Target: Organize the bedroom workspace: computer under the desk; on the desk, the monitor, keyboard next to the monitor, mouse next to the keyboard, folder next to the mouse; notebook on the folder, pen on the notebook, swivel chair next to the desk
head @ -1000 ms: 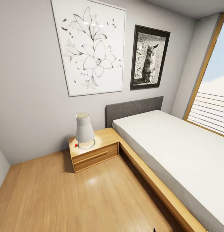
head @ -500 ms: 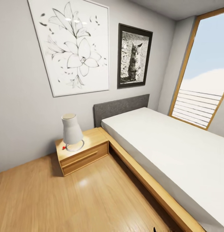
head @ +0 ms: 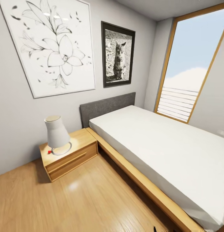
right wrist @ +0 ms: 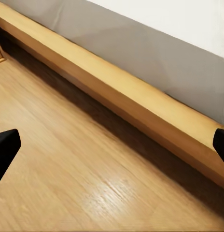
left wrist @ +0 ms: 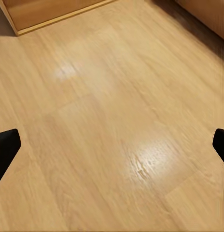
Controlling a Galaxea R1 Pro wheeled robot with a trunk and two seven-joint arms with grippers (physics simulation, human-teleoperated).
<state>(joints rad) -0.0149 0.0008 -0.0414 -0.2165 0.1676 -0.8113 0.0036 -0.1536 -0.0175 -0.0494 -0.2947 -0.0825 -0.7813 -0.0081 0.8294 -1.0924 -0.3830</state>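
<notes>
Both grippers hang over bare floor with nothing held: the left gripper (left wrist: 112,142) and right gripper (right wrist: 112,145) each show dark fingertips at opposite picture edges, so the jaws stand wide apart. Under the right one runs the wooden bed (head: 147,188) frame. None of the desk things are in sight, so the robot seems in transit through the bedroom. Judging ahead, the folder should be light, flat and slippery, best pinched at an overhanging edge. A nightstand (head: 68,158) with a lamp (head: 56,133) sits far left by the wall; open floor (head: 60,206) lies near and left, while the bed blocks the right.
</notes>
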